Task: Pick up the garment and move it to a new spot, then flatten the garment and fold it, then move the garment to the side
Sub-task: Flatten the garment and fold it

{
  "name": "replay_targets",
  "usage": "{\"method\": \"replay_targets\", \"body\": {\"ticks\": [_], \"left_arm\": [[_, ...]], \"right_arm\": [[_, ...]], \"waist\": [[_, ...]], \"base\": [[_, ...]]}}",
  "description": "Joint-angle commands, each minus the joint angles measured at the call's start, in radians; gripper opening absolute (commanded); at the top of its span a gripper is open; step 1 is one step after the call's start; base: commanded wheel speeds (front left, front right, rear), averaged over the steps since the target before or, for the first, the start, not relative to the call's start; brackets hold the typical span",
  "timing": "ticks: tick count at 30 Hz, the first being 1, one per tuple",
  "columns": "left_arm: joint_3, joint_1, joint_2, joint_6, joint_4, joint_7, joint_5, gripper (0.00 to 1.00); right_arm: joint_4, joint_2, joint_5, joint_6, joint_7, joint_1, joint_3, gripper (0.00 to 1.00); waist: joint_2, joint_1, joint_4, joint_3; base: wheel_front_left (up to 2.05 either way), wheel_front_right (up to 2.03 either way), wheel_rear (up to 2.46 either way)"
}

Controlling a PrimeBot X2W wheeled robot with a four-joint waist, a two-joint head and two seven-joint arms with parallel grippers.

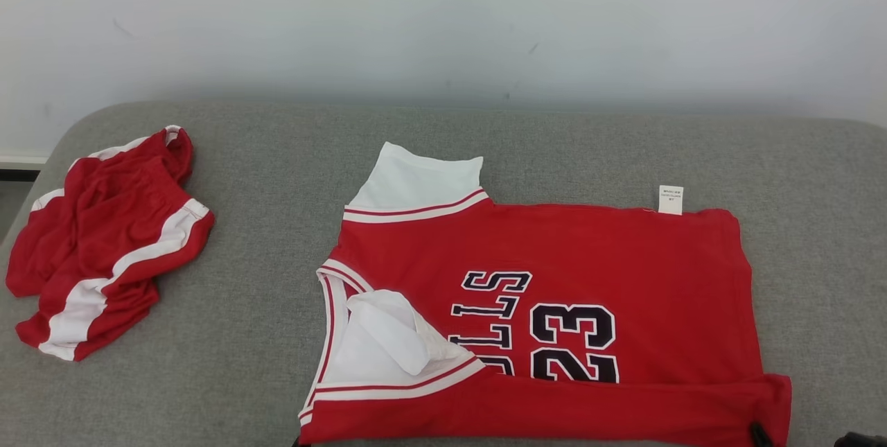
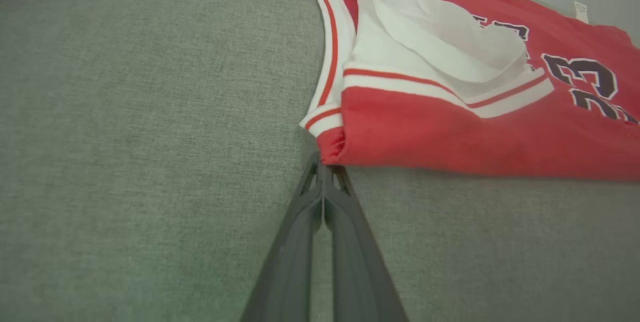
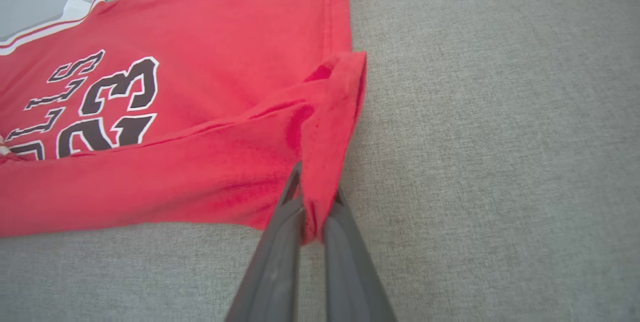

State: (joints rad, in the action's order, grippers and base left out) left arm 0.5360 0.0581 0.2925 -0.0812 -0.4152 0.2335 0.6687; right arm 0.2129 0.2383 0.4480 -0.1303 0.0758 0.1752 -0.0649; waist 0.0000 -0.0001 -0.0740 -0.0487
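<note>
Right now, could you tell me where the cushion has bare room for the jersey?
The widest bare cushion lies between the red shorts and the jersey. A strip runs behind the jersey to the wall, a narrower one right of its hem. The near edge is crowded: left gripper and right gripper pinch jersey corners there.

Red shorts with white side stripes lay crumpled in a heap at the left end of a grey woven cushion, near its rounded back corner. Behind the cushion rose a plain white wall, marked with a few faint dark scuffs.
</note>
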Motion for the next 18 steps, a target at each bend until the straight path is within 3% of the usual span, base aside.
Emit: {"method": "replay_targets", "body": {"ticks": [1,4,5,6,7,8,18], "left_arm": [[-0.002,-0.018,0.011,-0.007,0.010,-0.005,0.001,0.00],[0.001,-0.032,0.018,-0.019,0.034,-0.015,0.001,0.00],[0.004,-0.038,0.021,-0.031,0.035,-0.028,-0.001,0.00],[0.008,-0.037,0.024,-0.035,0.039,-0.028,-0.010,0.54],[0.008,-0.036,0.026,-0.040,0.044,-0.024,-0.015,1.00],[0.006,-0.036,0.025,-0.042,0.051,-0.023,-0.015,1.00],[-0.055,-0.034,0.057,-0.087,0.162,0.025,-0.074,1.00]], "right_arm": [[-0.007,-0.004,-0.006,-0.001,0.007,0.014,-0.008,0.00],[-0.016,-0.016,-0.013,-0.001,0.020,0.022,-0.014,0.00],[-0.010,-0.018,-0.021,-0.001,0.011,0.017,-0.019,0.06],[-0.007,-0.020,-0.023,-0.001,0.007,0.014,-0.020,0.48],[-0.006,-0.020,-0.029,-0.001,-0.001,0.011,-0.020,0.96],[-0.005,-0.021,-0.030,-0.001,-0.008,0.008,-0.023,1.00],[-0.058,-0.018,-0.053,-0.001,-0.148,-0.013,-0.035,1.00]], "waist": [[0.0000,0.0001,-0.003,-0.003],[0.0000,0.0001,-0.003,-0.006],[0.0000,0.0001,-0.004,-0.006],[0.0000,0.0001,-0.005,-0.006],[0.0000,0.0001,-0.006,-0.006],[0.0000,0.0001,-0.006,-0.006],[0.0000,0.0001,-0.019,-0.008]], "base": [[0.00,0.00,0.00],[0.00,0.00,0.00],[0.00,0.00,0.00],[0.00,0.00,0.00],[0.00,0.00,0.00],[0.00,0.00,0.00],[0.00,0.00,0.00]]}}
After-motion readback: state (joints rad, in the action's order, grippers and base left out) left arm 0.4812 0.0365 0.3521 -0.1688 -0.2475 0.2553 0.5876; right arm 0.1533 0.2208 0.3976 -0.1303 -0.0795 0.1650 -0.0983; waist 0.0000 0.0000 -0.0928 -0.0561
